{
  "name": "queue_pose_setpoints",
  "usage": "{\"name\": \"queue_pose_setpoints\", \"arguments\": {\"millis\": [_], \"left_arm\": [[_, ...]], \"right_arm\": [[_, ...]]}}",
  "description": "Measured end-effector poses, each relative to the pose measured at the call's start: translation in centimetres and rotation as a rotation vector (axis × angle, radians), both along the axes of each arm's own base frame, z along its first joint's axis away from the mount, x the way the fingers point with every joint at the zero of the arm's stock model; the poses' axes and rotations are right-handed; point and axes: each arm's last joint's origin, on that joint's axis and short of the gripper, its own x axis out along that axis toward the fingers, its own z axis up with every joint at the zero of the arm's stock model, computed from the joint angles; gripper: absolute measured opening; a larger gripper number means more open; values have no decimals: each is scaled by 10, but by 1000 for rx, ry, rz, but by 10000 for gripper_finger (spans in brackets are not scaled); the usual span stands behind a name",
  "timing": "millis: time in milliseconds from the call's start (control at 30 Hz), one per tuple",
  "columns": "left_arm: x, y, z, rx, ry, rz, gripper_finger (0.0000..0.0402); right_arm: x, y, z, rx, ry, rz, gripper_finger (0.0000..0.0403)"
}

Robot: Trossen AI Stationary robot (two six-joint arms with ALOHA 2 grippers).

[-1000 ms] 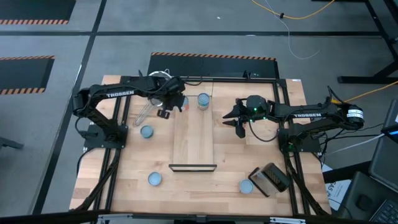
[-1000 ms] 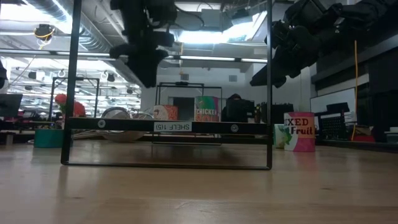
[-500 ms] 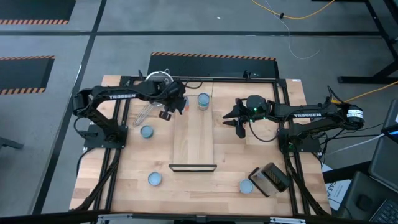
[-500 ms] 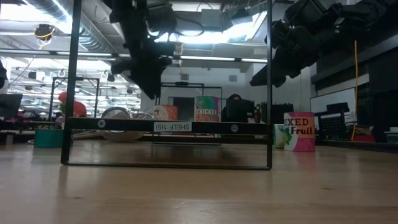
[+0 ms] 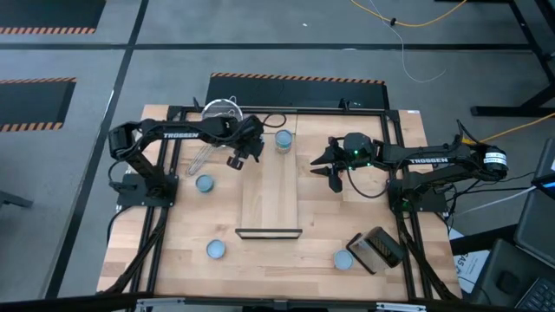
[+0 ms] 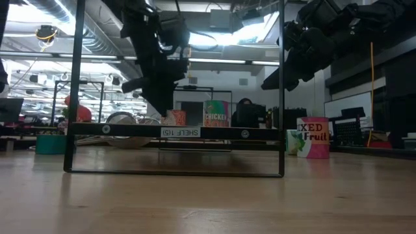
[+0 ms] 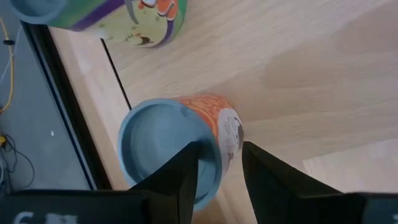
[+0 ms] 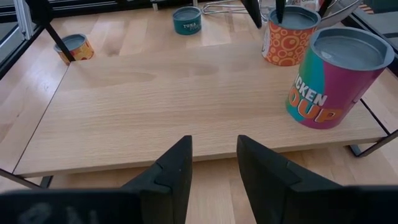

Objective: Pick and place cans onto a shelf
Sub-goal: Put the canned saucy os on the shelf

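High view: the shelf [image 5: 270, 192] lies in the middle of the tabletop [image 5: 173, 260], its black bar at six o'clock; the left gripper [image 5: 244, 152] hangs over the shelf's eleven o'clock corner, above an orange can it mostly hides; a second can [image 5: 284, 140] stands just beside it at the far end; loose cans sit at nine o'clock [image 5: 205, 184], seven o'clock [image 5: 215, 250] and five o'clock [image 5: 343, 259], the last next to a dark box [image 5: 376, 249]; a wire strainer [image 5: 218, 111] rests near eleven o'clock; the right gripper [image 5: 333, 165] waits off the shelf's two o'clock edge.

Low view: both arms hang dark above the shelf frame; a pink soup can [image 6: 216, 114] and the orange can [image 6: 173, 117] show behind the bar.

Left wrist view: the jaws stand apart, with the near rim of the orange can [image 7: 186, 140] between the two fingers [image 7: 175, 180]; they are not closed on it.

Right wrist view: the jaws are parted and empty; the pink soup can [image 8: 336, 78], the orange can [image 8: 287, 34], a low tuna can [image 8: 186, 20] and a small can [image 8: 74, 48] are in sight.

These tins look rigid, light to moderately heavy, with smooth labels that may slip; I judge a grip across the side wall, below the rim, safest.
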Motion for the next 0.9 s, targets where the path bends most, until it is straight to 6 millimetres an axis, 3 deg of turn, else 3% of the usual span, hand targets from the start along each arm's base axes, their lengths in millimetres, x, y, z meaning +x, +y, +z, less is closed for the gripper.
{"name": "queue_pose_setpoints", "arguments": {"millis": [167,500,900], "left_arm": [[2,1,-3,4,3,8,103],[4,4,0,-41,-75,128,10],[8,5,2,-172,-229,439,4]], "right_arm": [[0,0,0,-1,0,0,132],[0,0,0,-1,-3,0,132],[0,0,1,-2,-7,0,132]]}}
